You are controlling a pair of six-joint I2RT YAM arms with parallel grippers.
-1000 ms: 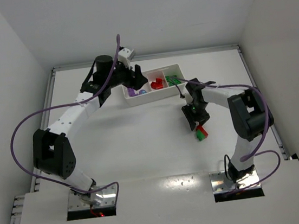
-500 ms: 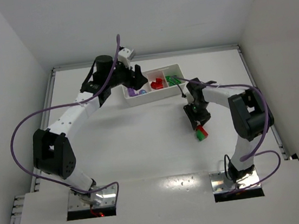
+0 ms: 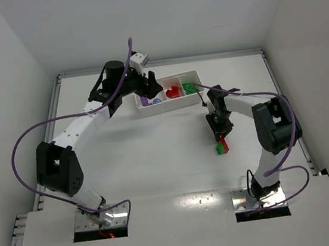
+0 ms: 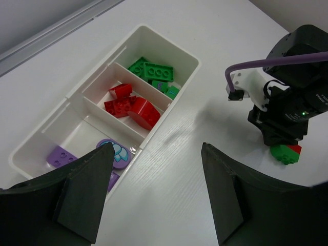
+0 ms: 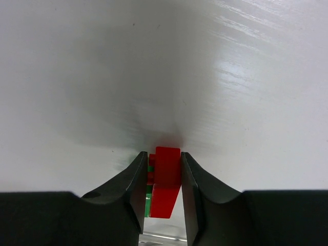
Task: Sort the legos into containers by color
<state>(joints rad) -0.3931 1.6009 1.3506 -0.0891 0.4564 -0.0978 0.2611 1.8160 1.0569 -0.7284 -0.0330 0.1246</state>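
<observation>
Pick-up step in hand, by the look of it: right tool (image 5: 162,157) clenched on a small chunky red-and-green plastic brick stack (image 5: 165,180), pinched by its sides between both fingers, with red facing the wrist camera and only a sliver of green behind. Sitting on the white tabletop (image 3: 156,154) or barely clear of it, cannot tell which, close to the right arm and well apart from the long white three-compartment plastic tray (image 4: 170,44). Already sorted there: flat green bricks (image 4: 154,72) in the end compartment, red bricks (image 4: 130,105) in the middle one, purple pieces (image 4: 61,155) in the other end. Left tool (image 4: 154,179) released and wide, grasping nothing, hanging above the purple end of the tray. Next, probably: lift straight up without twisting the pinch, then carry toward the tray. Not ready to drop in as it is, though, being two colours joined; likely calls for the left tool to take one half and pull the halves apart, then red to the middle and green to the end.
</observation>
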